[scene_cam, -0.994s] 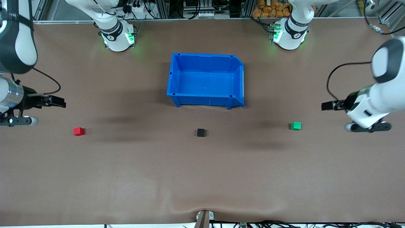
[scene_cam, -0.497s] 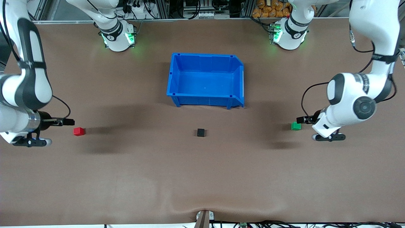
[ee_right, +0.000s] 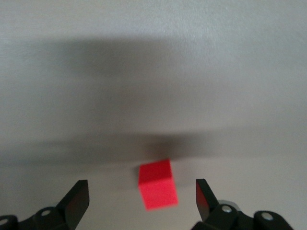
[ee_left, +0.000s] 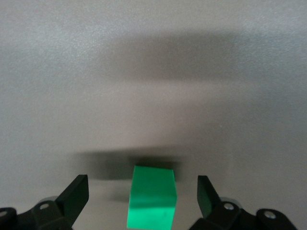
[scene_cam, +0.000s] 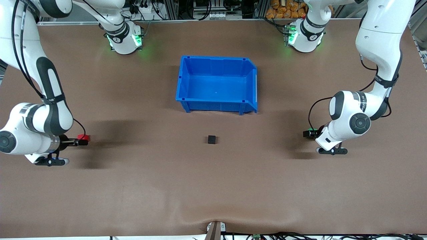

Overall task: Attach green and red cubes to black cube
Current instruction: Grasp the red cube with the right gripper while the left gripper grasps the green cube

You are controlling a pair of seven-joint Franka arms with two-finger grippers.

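The red cube (scene_cam: 83, 136) is a tiny bright solid-coloured block sitting on the brown table (scene_cam: 133, 186) toward the right arm's end. The right gripper (scene_cam: 81, 142) is down low right at it, fingers spread wide — in the right wrist view the cube (ee_right: 158, 184) sits between the two finger tips (ee_right: 76, 201) with a gap on each side, not touching either.

Middle of the table: the black cube (scene_cam: 211, 139), matte and the same size, on its own, a bit nearer the front camera than the blue bin (scene_cam: 217, 60).

Toward the left arm's end, the green cube (scene_cam: 311, 129) is mostly hidden by the left gripper (scene_cam: 309, 134). The left wrist view shows it (ee_left: 151, 196) between that gripper's parted fingers (ee_left: 207, 194) — again clear of both.
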